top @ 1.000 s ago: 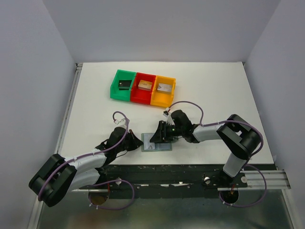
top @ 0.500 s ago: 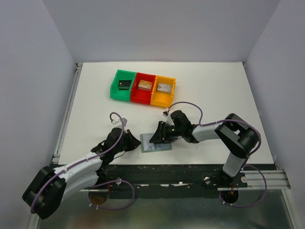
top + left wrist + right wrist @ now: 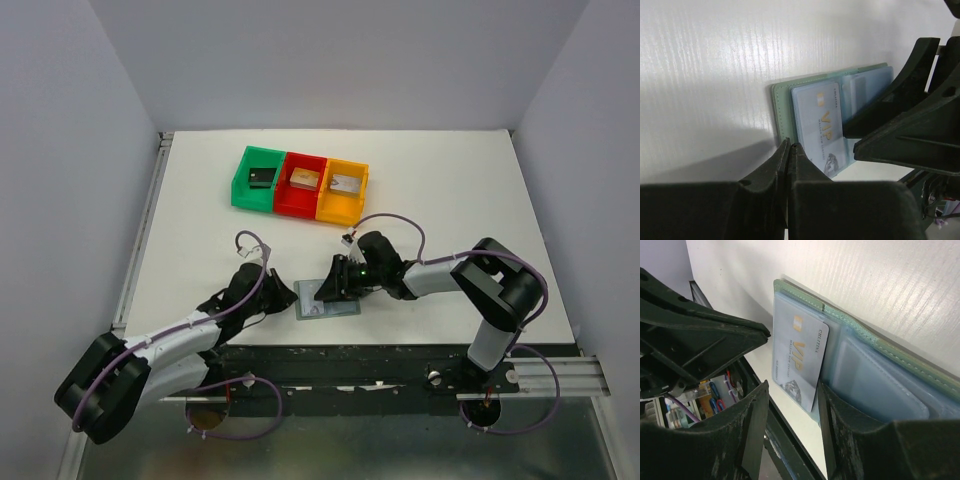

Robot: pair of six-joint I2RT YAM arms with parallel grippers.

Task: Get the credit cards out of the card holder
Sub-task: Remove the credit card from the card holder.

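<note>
White table; card holder spread; left hand closed at its edge; right hand open.

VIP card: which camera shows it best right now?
Right wrist: the VIP card sits mid-frame, print readable, sticking out of the holder. Left wrist shows it too, smaller. Top view: too small to make out.

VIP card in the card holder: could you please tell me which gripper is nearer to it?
Right, narrowly. The right gripper has open jaws straddling the protruding end of the VIP card; the left gripper, jaws shut, sits at the outer edge of the card holder beside it.
</note>
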